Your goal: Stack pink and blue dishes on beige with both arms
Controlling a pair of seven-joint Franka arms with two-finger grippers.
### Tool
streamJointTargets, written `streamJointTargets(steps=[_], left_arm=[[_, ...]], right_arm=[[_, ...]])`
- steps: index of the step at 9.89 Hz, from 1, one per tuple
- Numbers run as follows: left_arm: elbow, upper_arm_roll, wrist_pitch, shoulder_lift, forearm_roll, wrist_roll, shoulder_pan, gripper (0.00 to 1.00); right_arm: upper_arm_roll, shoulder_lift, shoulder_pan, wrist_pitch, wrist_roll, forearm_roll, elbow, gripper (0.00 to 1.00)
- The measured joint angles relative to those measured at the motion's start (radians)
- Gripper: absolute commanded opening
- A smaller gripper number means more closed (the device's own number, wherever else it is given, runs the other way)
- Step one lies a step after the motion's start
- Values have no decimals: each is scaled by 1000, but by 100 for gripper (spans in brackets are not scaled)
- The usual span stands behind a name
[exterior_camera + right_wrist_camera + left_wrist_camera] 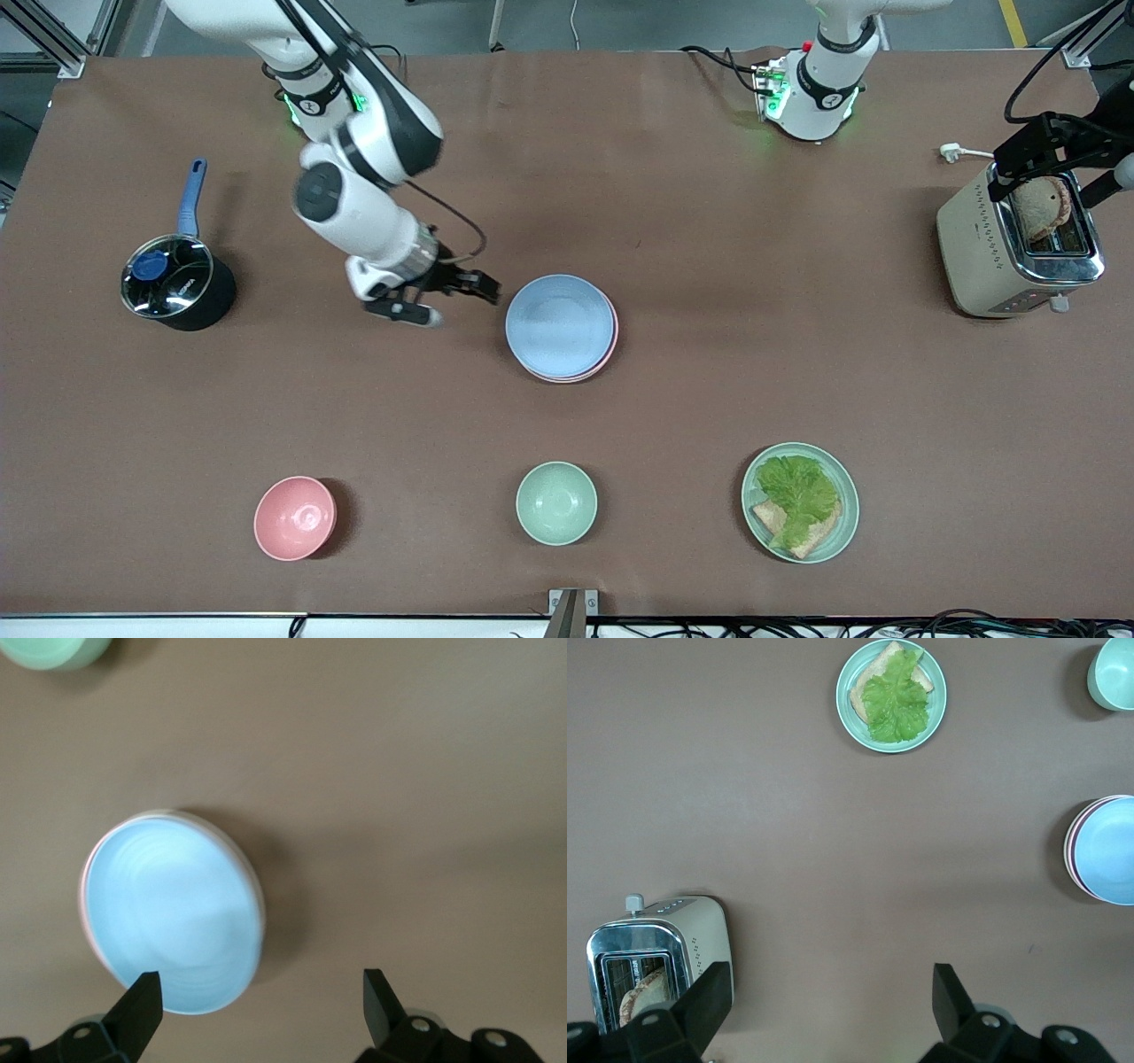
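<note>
Two plates visible in stack: blue plate on pink plate, beige hidden. Right gripper beside stack, fingers apart, empty. Left gripper over toaster, open, empty. You are clear of stack rim.

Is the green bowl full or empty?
Empty. The green bowl shows only its bare pale inside from above, with nothing in it, unlike the green plate beside it, which holds lettuce and bread.

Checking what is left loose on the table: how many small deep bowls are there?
2. The pink bowl sits toward the right arm's end, the pale green bowl beside it, nearer the front camera than the plate stack.
</note>
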Motion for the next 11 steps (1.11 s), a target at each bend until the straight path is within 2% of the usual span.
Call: streamJointTargets(steps=[1, 3, 5, 7, 8, 9, 11], left_arm=[[0, 0, 0, 1, 0, 0, 0, 100], [3, 5, 3, 5, 0, -4, -1, 100], [5, 29, 2, 4, 0, -51, -2, 100], [5, 39, 1, 4, 0, -61, -9, 100], [5, 40, 1, 4, 0, -65, -13, 100], [5, 41, 1, 4, 0, -72, -15, 100], [3, 41, -2, 3, 0, -78, -16, 100]], right_arm=[[-65, -75, -14, -181, -14, -48, 75, 100], [-204, -123, -20, -418, -106, -70, 262, 100], [-342, -124, -22, -500, -225, -76, 368, 100], [-475, -150, -21, -588, -423, -77, 416, 100], [-511, -170, -25, -665, -486, -77, 452, 100], [-521, -186, -27, -735, -508, -77, 506, 100], [-518, -199, -23, -783, -509, -77, 559, 100]])
